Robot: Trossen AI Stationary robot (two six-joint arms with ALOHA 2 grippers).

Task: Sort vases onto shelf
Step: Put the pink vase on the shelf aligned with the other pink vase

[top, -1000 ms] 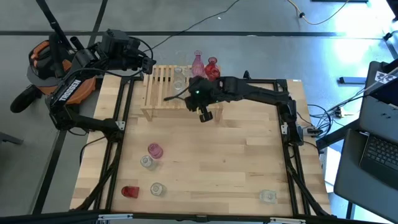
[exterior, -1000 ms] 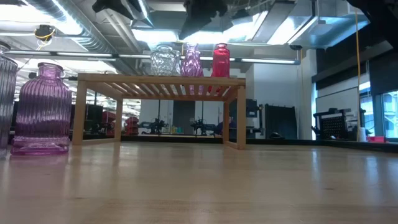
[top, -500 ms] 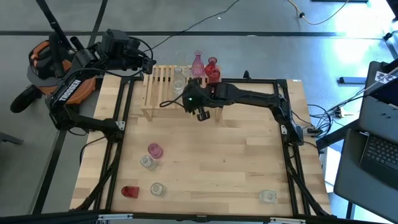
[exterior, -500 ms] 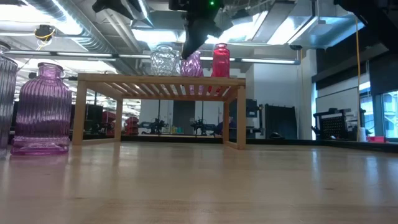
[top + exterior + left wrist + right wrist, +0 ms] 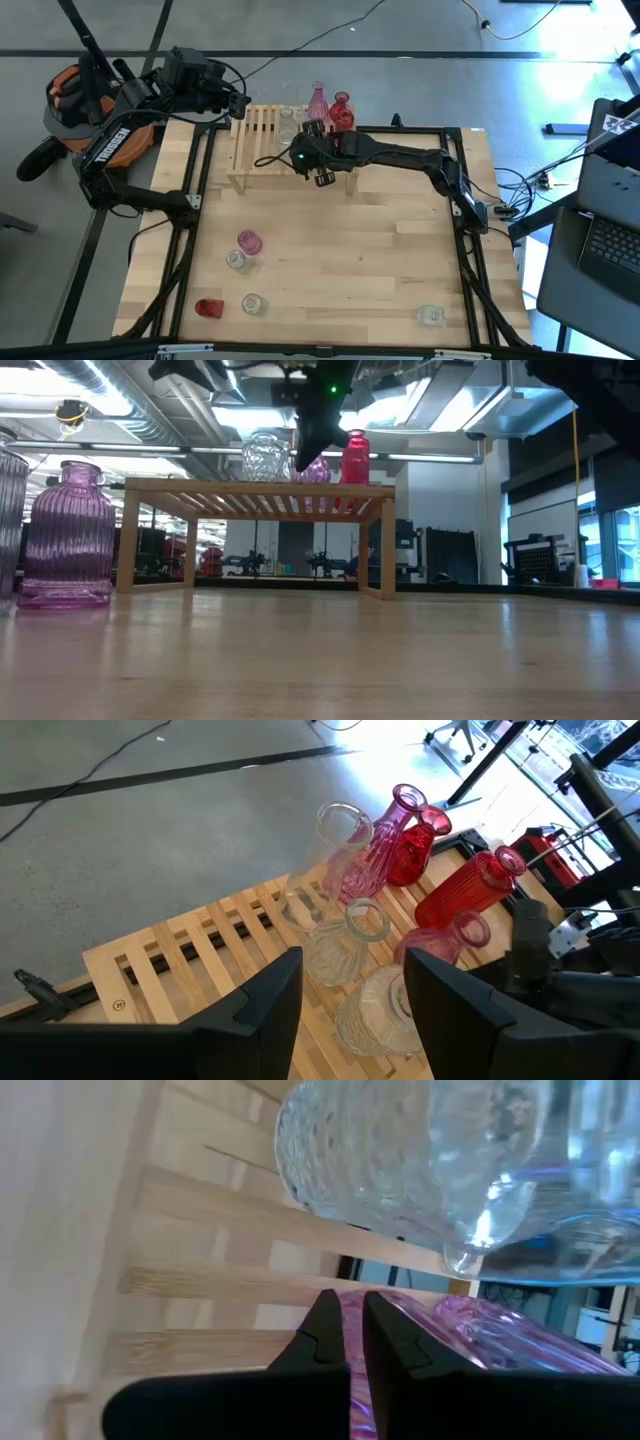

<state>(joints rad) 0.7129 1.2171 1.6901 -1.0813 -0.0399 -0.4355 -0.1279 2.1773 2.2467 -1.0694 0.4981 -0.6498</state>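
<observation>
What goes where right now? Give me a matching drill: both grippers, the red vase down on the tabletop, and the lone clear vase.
Things
1. right gripper
2. left gripper
3. red vase
4. lone clear vase

Places or states
A. alone near the tabletop's front right corner
B. fingers shut, over the shelf among the vases there
C. front left of the tabletop, beside a second clear vase
D. fingers apart, by the shelf's back left end

Pairs: 1-B, 2-D, 3-C, 4-A
</observation>
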